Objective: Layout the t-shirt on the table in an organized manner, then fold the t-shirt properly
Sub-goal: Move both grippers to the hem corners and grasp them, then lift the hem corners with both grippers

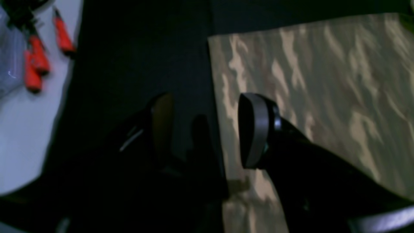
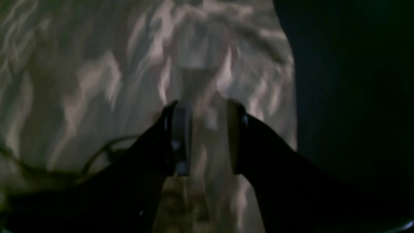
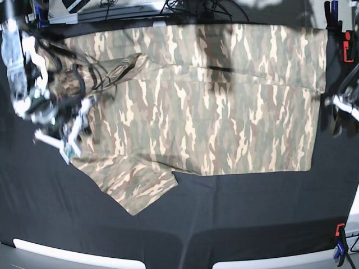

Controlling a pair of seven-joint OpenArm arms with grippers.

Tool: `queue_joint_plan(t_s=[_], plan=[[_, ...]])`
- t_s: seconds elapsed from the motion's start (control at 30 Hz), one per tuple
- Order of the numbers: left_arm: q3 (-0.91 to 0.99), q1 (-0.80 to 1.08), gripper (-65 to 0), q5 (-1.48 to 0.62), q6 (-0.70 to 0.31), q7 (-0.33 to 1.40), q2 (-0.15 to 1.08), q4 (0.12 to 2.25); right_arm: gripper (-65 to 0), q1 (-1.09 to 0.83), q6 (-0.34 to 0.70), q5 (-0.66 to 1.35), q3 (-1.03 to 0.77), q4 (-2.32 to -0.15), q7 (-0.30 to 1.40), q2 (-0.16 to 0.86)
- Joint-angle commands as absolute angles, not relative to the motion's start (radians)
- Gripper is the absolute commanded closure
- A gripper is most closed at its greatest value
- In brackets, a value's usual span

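right gripper [image 2: 207, 137] blurred over t-shirt [image 2: 97, 81]

No readable text anywhere right now: the t-shirt [image 3: 213, 106] shows only its camouflage streaks, with no logo, label or number legible on it. The table [image 3: 235, 218] carries no lettering either, and the red clamps [image 1: 37, 61] at its edge show no brand or markings that can be made out. Both wrist views are dark and blurred, so any small print there is beyond reading.
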State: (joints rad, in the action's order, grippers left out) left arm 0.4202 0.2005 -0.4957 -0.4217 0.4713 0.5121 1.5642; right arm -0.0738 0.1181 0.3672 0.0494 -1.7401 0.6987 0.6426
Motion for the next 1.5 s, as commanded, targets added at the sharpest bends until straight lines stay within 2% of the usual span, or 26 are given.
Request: queue_joint_plan(t_s=[0.0,0.33,0.67,0.87,1.13,1.2,1.23,1.33,1.47], plan=[[0.427,0.159,-29.4,-0.51,-0.419,0.456,0.526,1.541,-18.0,-0.025,0.127,0.38,0.039,-1.72,0.689,0.647],[0.237,-0.216,-29.4,-0.53,-0.42,0.527,0.524,1.059,-18.0,0.247,0.281,0.456,0.04,-1.42,0.856,0.546],[0.152,-0.54,-29.4,-0.467,-0.424,0.493,0.521,0.637,-18.0,0.28,0.292,0.456,0.039,-1.382,0.857,0.54],[0.152,-0.606,-29.4,-0.364,-0.501,0.446,0.482,0.463,-18.0,0.28,0.295,0.456,0.039,-1.382,0.858,0.54],[0.152,-0.598,-29.1,-0.368,-0.624,0.532,0.443,0.451,-18.0,0.286,0.318,0.449,0.039,-1.382,0.847,0.54],[0.152,-0.598,-25.3,-0.368,-0.622,0.532,0.445,0.451,-18.0,0.288,0.318,0.446,0.039,-1.382,0.806,0.543],[0.152,-0.598,-21.2,-0.368,-0.622,0.531,0.446,0.451,-18.0,0.289,0.318,0.445,0.039,-1.382,0.772,0.543],[0.152,-0.598,-1.2,-0.368,-0.622,0.522,0.446,0.451,-18.0,0.288,0.318,0.447,0.039,-1.382,0.683,0.546],[0.152,-0.599,0.0,-0.368,-0.622,0.5,0.446,0.451,-18.0,0.321,0.319,0.446,0.039,-1.336,0.691,0.532]])
